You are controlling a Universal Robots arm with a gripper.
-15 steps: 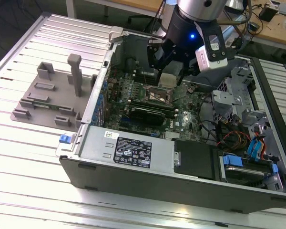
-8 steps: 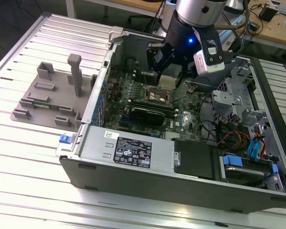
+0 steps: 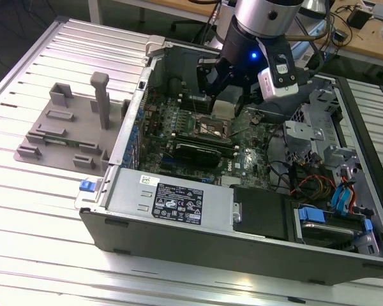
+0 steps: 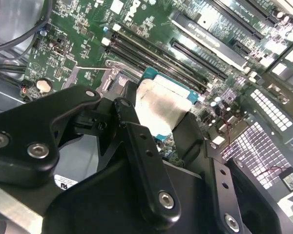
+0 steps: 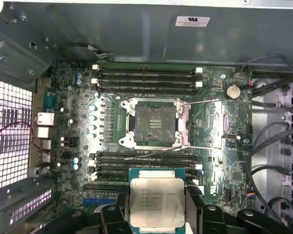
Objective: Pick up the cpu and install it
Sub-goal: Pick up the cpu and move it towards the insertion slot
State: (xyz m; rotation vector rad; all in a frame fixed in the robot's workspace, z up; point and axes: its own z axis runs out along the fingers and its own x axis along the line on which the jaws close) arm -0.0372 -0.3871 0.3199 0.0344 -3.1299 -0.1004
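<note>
While black metal gripper [image 5: 156, 214] pinches flat, shiny silver square cpu [image 5: 156, 195] edgewise, dark metal-framed square socket [image 5: 155, 123] sits open at green motherboard [image 5: 210, 131] centre.

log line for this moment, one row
hand: shut on cpu | cpu: held over motherboard, not seated | socket: empty

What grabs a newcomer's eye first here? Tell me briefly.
The shiny silver cpu, clamped in the gripper, hangs above the green motherboard in the first wrist view. The open socket sits empty between rows of memory slots. In the exterior view, the arm reaches into an opened computer case on a slatted metal table.
</note>
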